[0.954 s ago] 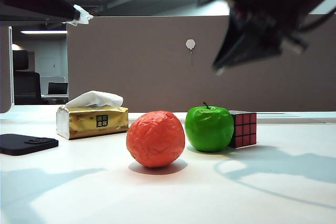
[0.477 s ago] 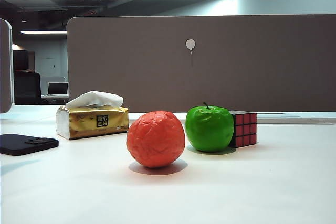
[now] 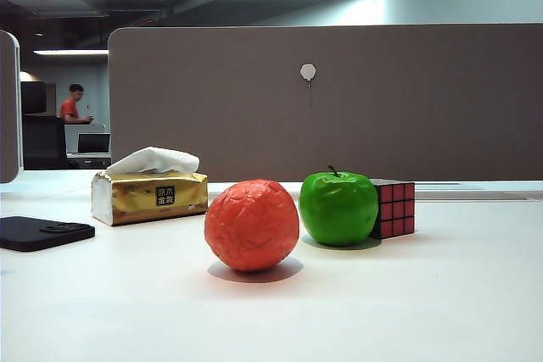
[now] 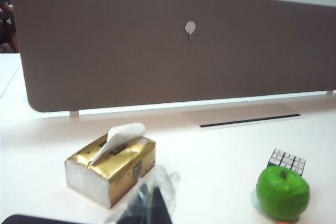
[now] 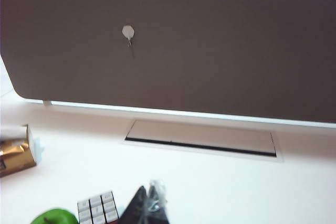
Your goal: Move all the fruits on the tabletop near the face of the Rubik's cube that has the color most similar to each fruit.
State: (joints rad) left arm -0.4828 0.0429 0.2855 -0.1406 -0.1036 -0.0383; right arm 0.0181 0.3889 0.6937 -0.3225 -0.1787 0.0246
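The wrinkled orange-red fruit (image 3: 251, 225) sits on the white tabletop (image 3: 441, 294) in front, left of the glossy green apple (image 3: 338, 208). The apple stands against the left side of the small Rubik's cube (image 3: 392, 208), whose red-pink face points toward the camera. The side next to the apple is hidden. Neither gripper shows in the exterior view. In the left wrist view my left gripper (image 4: 148, 195) hangs shut and empty, well back from the apple (image 4: 282, 192) and cube (image 4: 287, 160). My right gripper (image 5: 149, 191) is shut and empty, above the table beside the cube (image 5: 97, 207) and apple (image 5: 52, 217).
A gold tissue box (image 3: 150, 195) stands at the back left, a black phone (image 3: 42, 231) lies at the left edge. A grey partition (image 3: 339, 99) closes the far side of the desk, with a cable slot (image 5: 199, 139) at its foot.
Both arms, seen at the top of the exterior view a second ago, have left that view. The fruits and cube have not moved. A person in red has appeared far behind.
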